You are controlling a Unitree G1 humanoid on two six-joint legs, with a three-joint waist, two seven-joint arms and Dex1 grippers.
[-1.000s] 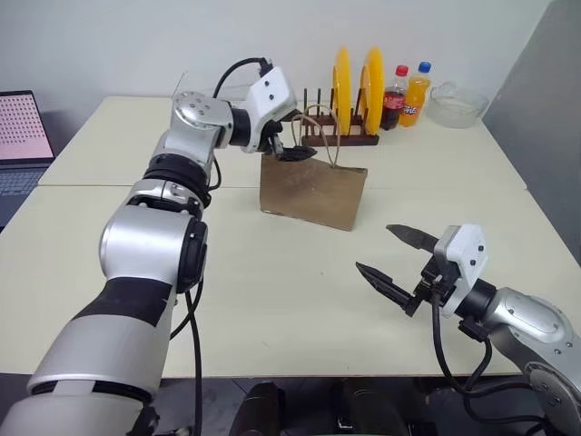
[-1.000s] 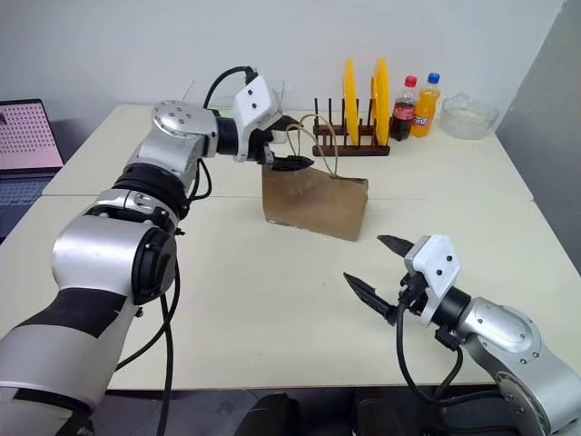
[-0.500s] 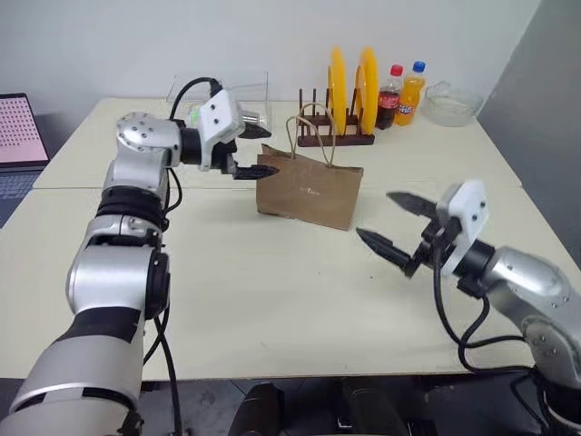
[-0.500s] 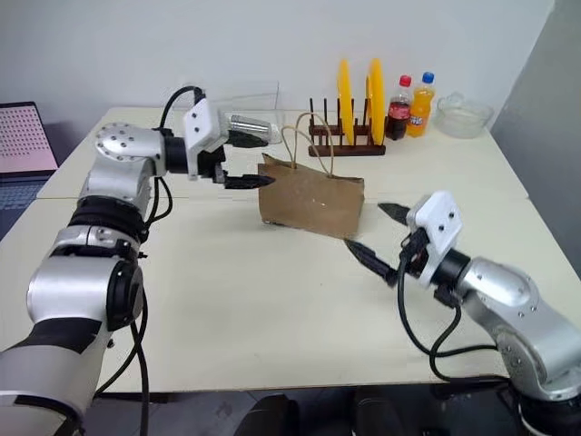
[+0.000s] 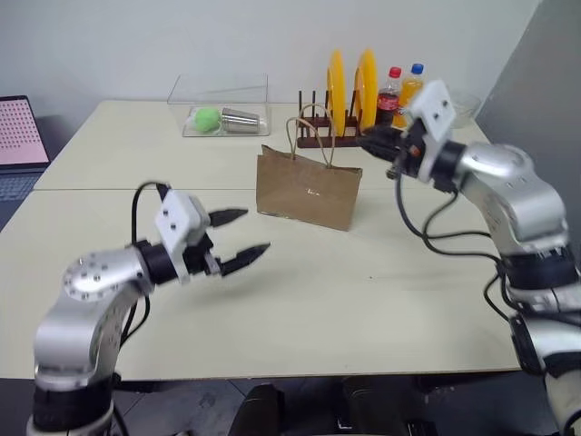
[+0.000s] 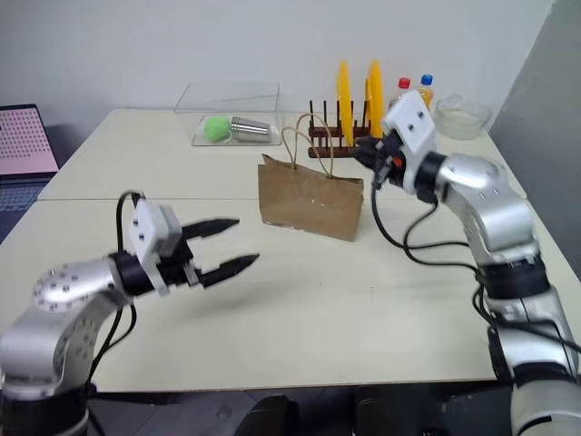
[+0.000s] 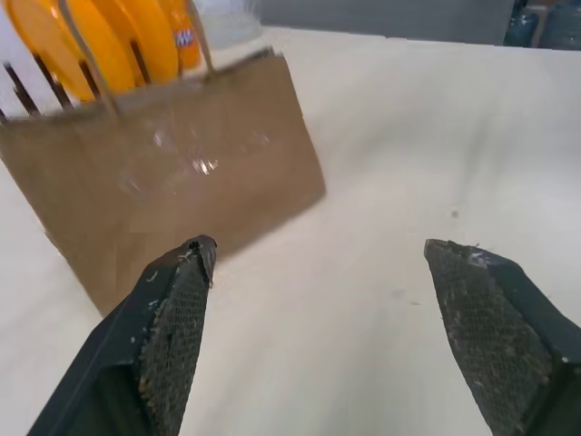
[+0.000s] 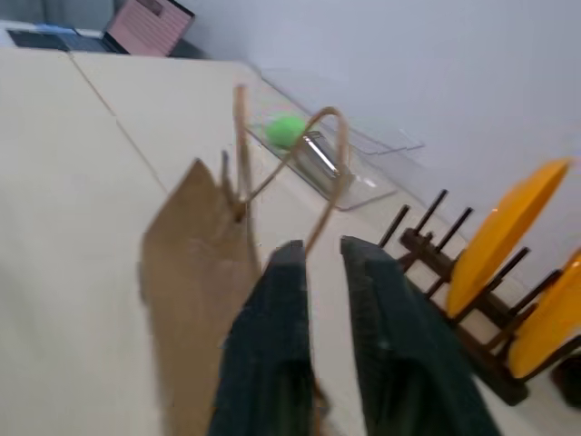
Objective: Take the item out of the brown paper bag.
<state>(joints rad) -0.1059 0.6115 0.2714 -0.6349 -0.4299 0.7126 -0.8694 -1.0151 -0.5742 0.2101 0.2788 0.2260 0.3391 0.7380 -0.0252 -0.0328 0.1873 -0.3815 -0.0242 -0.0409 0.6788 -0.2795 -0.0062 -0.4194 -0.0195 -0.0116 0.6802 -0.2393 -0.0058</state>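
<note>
My left gripper [image 5: 239, 233] spread wide above the table [image 5: 381, 291], my right gripper [image 5: 370, 142] pressed together beside the upright brown paper bag [image 5: 307, 189]

Inside of brown paper bag [image 5: 307, 192] hidden in both head views, contents can't be told; no item visible. Right wrist view heavily blurred: bag [image 8: 201, 291] smeared, its lower part cut off by the frame edge. Left wrist view: bag [image 7: 163, 173] blurred, print on its face unreadable, one end cut by the frame edge. Laptop [image 5: 18, 136] cropped at the left edge in the head views. Soda bottles [image 5: 390, 91] and glass bowl [image 6: 463, 116] partly hidden behind the right gripper [image 5: 368, 143] and arm. Objects in the clear box [image 5: 221, 109] identifiable as a green ball and a metal cup.
</note>
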